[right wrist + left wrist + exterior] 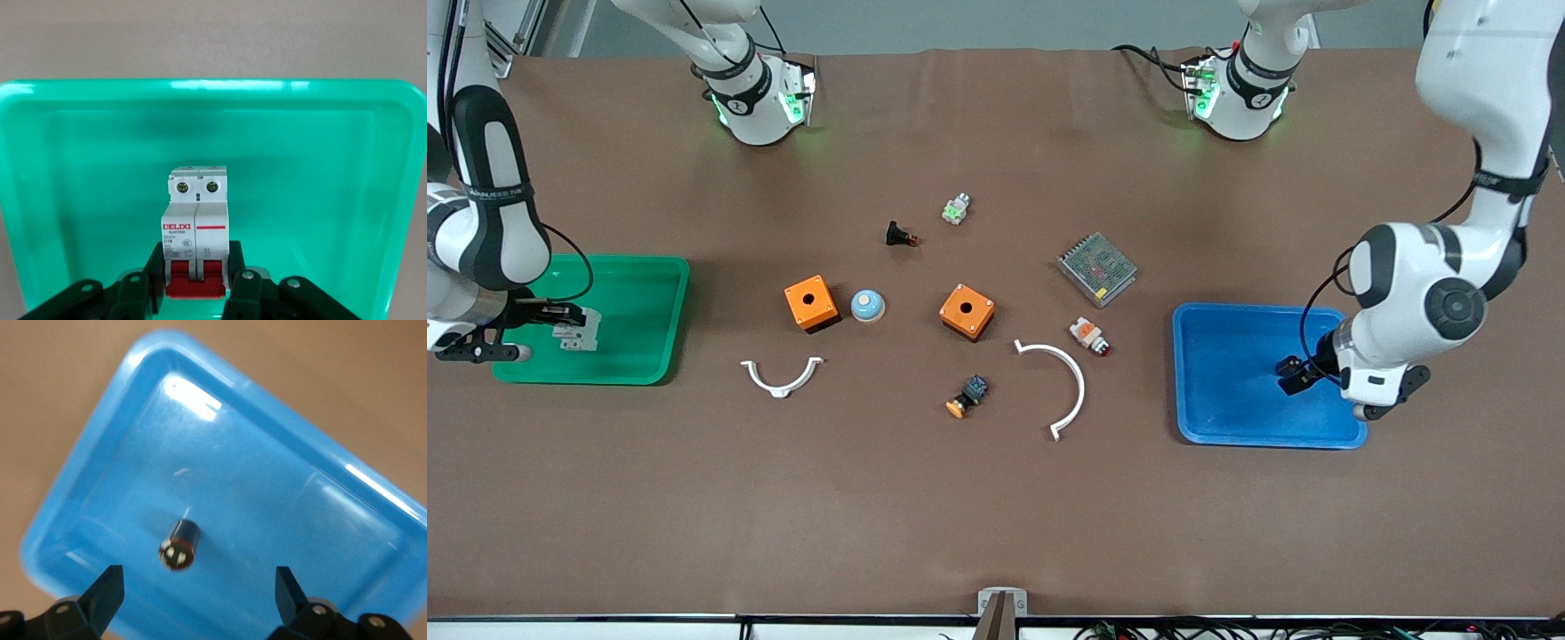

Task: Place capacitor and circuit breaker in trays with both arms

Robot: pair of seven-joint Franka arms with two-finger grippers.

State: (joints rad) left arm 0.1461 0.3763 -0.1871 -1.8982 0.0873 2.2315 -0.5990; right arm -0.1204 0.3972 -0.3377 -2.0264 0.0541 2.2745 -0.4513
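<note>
The capacitor (pixel 180 543), a small black cylinder with pale spots on its end, is in the blue tray (pixel 267 487), between and just ahead of the fingertips. My left gripper (pixel 199 587) is open over it and empty. In the front view this gripper (pixel 1294 373) is over the blue tray (pixel 1227 418) and hides the capacitor. My right gripper (pixel 197 273) is shut on the circuit breaker (pixel 197 213), a white block with red levers, at its lever end. It holds it up above the green tray (pixel 213 87). In the front view the breaker (pixel 575 336) sits by the right gripper (pixel 560 317) over the green tray (pixel 640 302).
Between the trays lie two orange boxes (pixel 811 302) (pixel 967 311), a blue dome (pixel 867 306), a black push-button (pixel 901 236), a small green-lit part (pixel 956 209), a metal mesh unit (pixel 1096 268), a white-and-orange button (pixel 1089 335), an orange-tipped button (pixel 967 397) and two white arcs (pixel 781 378) (pixel 1063 387).
</note>
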